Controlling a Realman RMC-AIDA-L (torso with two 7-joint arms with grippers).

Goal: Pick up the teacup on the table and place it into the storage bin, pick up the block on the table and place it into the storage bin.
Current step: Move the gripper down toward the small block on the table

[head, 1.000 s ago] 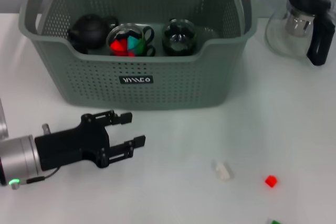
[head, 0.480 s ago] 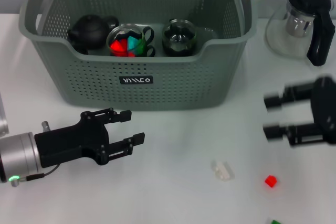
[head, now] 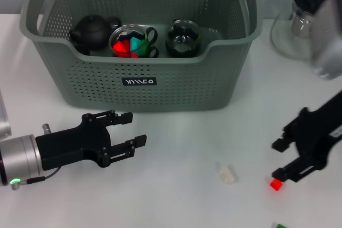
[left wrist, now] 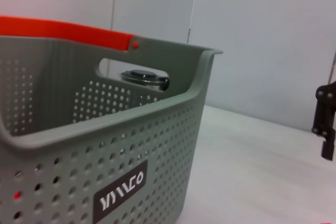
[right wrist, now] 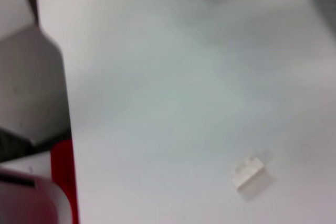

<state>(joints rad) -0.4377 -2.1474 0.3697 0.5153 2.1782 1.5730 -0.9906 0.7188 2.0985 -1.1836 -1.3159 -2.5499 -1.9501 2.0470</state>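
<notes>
The grey perforated storage bin [head: 160, 86] stands at the back of the table and fills the left wrist view [left wrist: 131, 140]. Inside it are a glass teacup [head: 183, 37], a glass cup with coloured blocks [head: 130, 42] and a black teapot [head: 92, 30]. A small red block [head: 276, 184] lies on the table at the front right. My right gripper [head: 278, 159] is open just above and behind the red block, one fingertip close to it. My left gripper [head: 134, 130] is open and empty in front of the bin.
A whitish block [head: 227, 173] lies left of the red one, also in the right wrist view [right wrist: 248, 172]. A green piece [head: 279, 226] sits at the front edge. A glass kettle with a black handle [head: 296, 25] stands at the back right, partly behind my right arm.
My right arm came in from the back right and dropped forward, so its gripper now sits right by the red block. The left arm has not moved.
</notes>
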